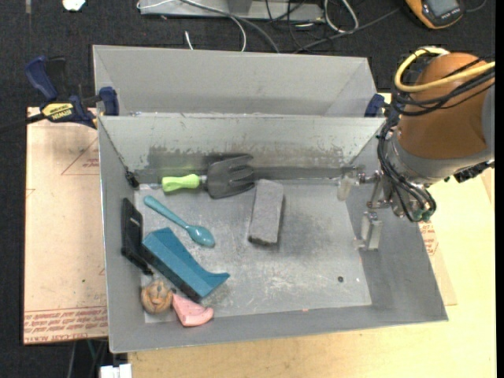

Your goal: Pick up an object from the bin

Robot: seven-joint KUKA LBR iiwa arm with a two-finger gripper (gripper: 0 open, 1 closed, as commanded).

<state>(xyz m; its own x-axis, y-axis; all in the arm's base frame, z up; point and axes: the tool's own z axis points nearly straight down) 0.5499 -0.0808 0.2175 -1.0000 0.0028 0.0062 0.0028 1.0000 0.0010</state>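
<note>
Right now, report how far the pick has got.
Done: nothing; the grey block, green-handled garden tool and blue spoon all lie on the bin floor. In hand: the gripper is by the right wall, off them all. Left: approach, grasp, lift.

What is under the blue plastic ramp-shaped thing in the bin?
A flat black plastic piece pokes out from beneath the blue ramp-shaped thing, along its left edge. How far it runs underneath is covered.
</note>
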